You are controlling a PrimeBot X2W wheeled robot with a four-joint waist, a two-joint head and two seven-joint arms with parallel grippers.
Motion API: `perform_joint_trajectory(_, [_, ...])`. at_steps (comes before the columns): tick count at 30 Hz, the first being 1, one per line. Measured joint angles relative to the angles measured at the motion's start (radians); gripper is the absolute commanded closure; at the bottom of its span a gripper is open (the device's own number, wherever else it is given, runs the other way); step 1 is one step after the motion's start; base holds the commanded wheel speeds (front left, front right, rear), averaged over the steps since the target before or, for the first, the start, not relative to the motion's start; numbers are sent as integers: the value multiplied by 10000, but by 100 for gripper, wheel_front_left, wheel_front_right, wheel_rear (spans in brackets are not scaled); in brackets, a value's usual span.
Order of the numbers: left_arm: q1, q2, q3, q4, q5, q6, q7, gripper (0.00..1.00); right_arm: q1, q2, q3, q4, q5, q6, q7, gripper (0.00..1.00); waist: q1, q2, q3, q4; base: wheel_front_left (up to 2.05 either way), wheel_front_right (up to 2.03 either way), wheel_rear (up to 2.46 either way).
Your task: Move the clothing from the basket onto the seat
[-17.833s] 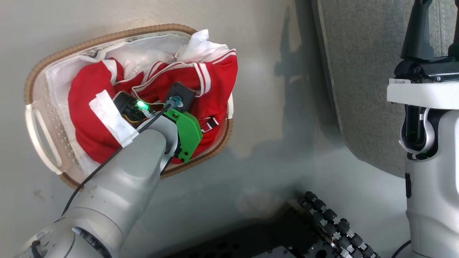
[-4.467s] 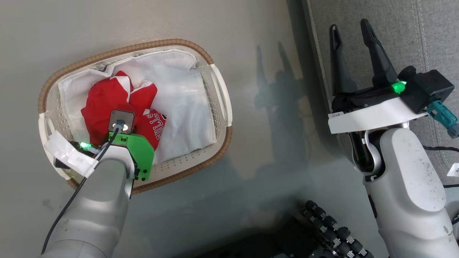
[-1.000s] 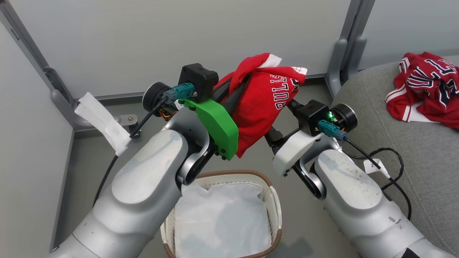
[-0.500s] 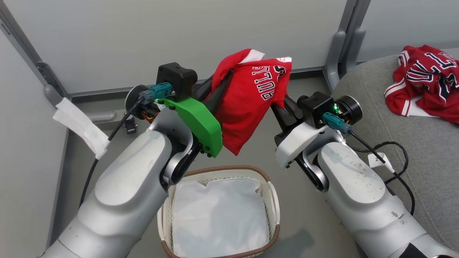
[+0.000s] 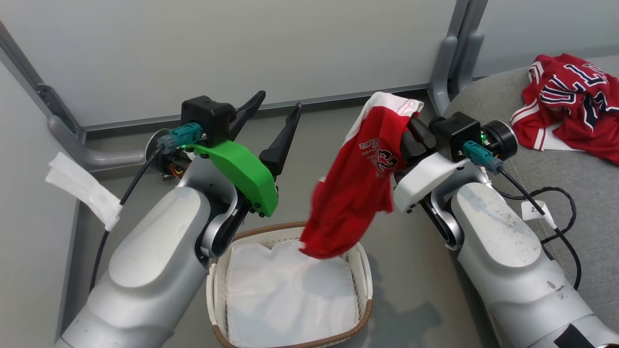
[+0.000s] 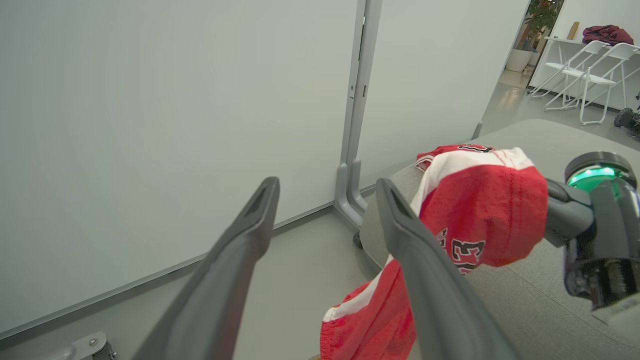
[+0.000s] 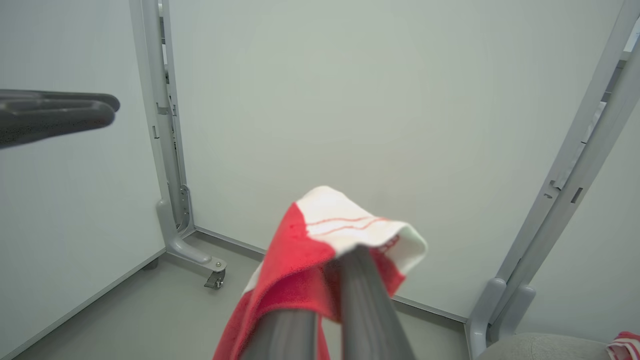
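A red garment (image 5: 355, 198) with white trim and small lettering hangs in the air above the basket (image 5: 216, 290), its lower edge near the brown rim. My right gripper (image 5: 404, 128) is shut on its top edge, and cloth covers the fingertips (image 7: 357, 260). My left gripper (image 5: 275, 110) stands open and empty to the garment's left, apart from it. In the left wrist view the garment (image 6: 485, 215) is mostly behind and beyond its right finger. The basket holds a white liner (image 5: 290, 295). A red jersey (image 5: 570, 101) lies crumpled on the grey seat (image 5: 585, 193).
Grey partition panels with metal posts (image 5: 447, 53) close off the back and left. A black cable (image 5: 556, 198) with a tag lies on the seat beside my right arm. White folding chairs (image 6: 590, 70) stand far off past the seat.
My left gripper has let go of the red garment, opened and pulled away to the left. My right gripper has shut on it, and it now hangs lower, over the basket.
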Motion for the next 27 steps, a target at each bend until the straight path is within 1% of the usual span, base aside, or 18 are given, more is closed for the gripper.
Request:
perform_joint_trajectory(6, [356, 222, 123, -127, -167, -33, -265, 0, 52, -207, -441, -10, -167, 0, 0, 100, 0, 0, 75, -160, 0, 0, 0])
perform_joint_trajectory(12, [785, 343, 94, -253, -217, -29, -523, 0, 167, -497, -1001, -146, -345, 0, -2, 100, 0, 0, 180, -571, 0, 0, 0])
perform_joint_trajectory(18, [1137, 337, -59, -339, -217, -19, -750, 0, 238, -738, -1517, -485, -533, 0, 0, 100, 0, 0, 343, -1256, 0, 0, 0])
perform_joint_trajectory(23, [1212, 280, -196, -393, -117, 6, -874, 0, 301, -913, -1854, -844, -646, 0, -2, 100, 0, 0, 556, -1985, 0, 0, 0])
perform_joint_trajectory(27, [1205, 232, -267, -360, -59, 17, -932, 0, 314, -917, -1979, -1076, -688, 0, 0, 100, 0, 0, 769, -2591, 0, 0, 0])
